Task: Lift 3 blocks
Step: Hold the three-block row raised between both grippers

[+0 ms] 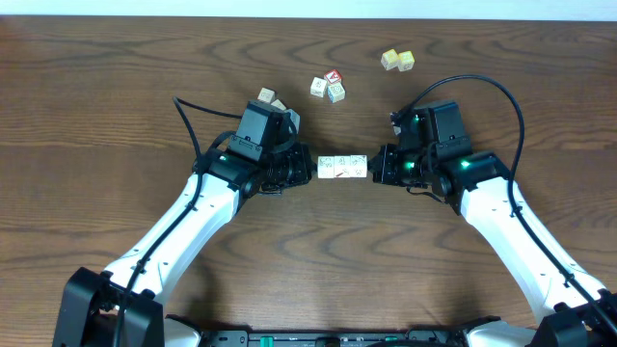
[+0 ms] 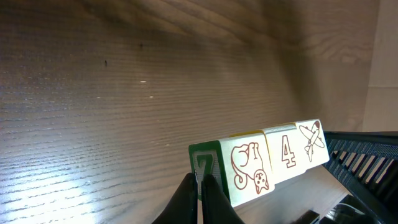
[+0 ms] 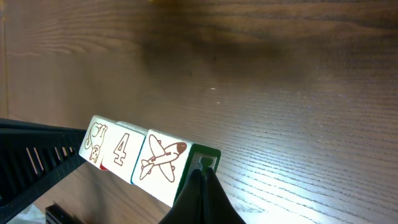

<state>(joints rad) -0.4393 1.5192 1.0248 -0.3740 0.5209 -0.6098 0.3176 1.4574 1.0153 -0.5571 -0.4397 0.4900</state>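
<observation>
You are clamping a row of three cream-white blocks (image 1: pixel 342 167) end to end between the two arms, near the middle of the table. The left gripper (image 1: pixel 308 170) is pressing its fingers, closed tight together with nothing between them, against the green end face of the cat block (image 2: pixel 249 165). The right gripper (image 1: pixel 374 166), likewise fully closed and empty, is pressing on the green end of the aeroplane block (image 3: pixel 160 160). The 4 block (image 3: pixel 121 149) is sitting between those two, touching both. Neither gripper is holding anything in its jaws, so only the arms pushing toward each other are holding the row.

The lift is turning on one thing: the row's long axis is running left to right, straight along the line joining the two sets of fingertips, with each arm equally near its own end. I judge you should be raising both arms together and level. If either is drifting off that axis or easing back, the middle block is likely to drop out. The row is already clear of the table.
</observation>
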